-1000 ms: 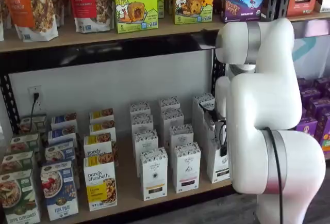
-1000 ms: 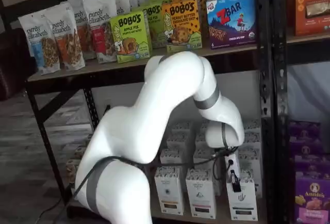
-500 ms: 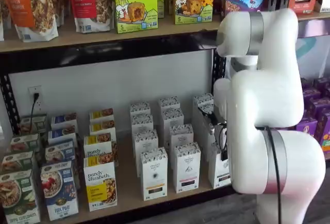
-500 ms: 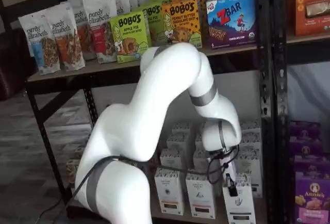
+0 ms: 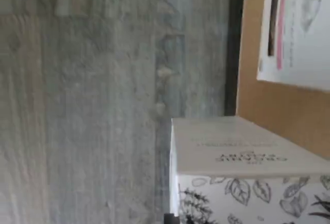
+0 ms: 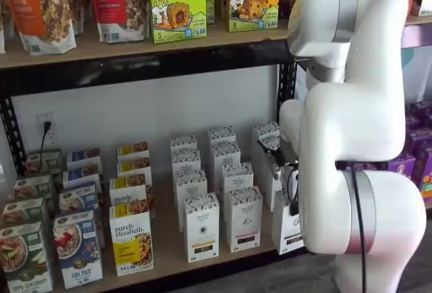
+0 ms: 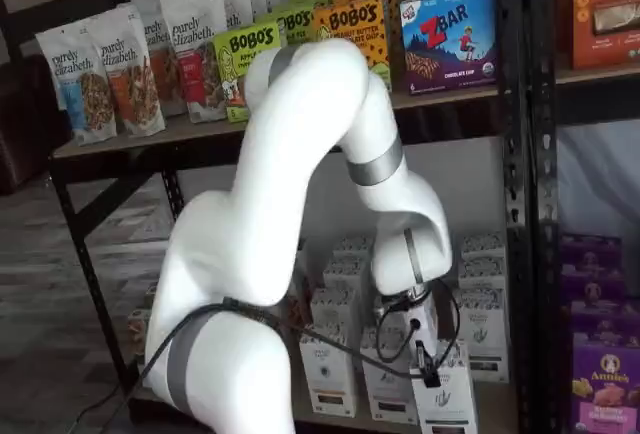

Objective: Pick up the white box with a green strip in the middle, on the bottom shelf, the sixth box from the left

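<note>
We have the white box (image 7: 445, 394) clamped in the hand (image 7: 428, 372): fingers closed on its top, nothing else held. Fingers read as a dark stub against the carton in both shelf views, partly masked by the arm and cable, so the exact contact line is hard to make out.

Step in hand, as we judge it: extraction. The box hangs directly under the hand and sits forward of its row; in a shelf view (image 6: 287, 229) it looks proud of the neighbouring white cartons (image 6: 244, 217) that stand beside the hand on the bottom shelf (image 6: 165, 235). We can't tell whether its base touches the board or is clear of it.

Wrist view backs this up: the box's top and leaf-pattern face (image 5: 247, 182) fill the corner closest to the hand, with the black front rail (image 5: 235, 43) and grey floor (image 5: 93, 105) past it. So the box seems to be at or over the shelf's front edge. Another carton (image 5: 299, 28) sits further out on the tan board.

Next move needs:
- straight pull away from the shelf, plus some lift
- clearance from the neighbour carton alongside the hand
- grip kept firm; the box is tall and held at the top, so it may swing
</note>
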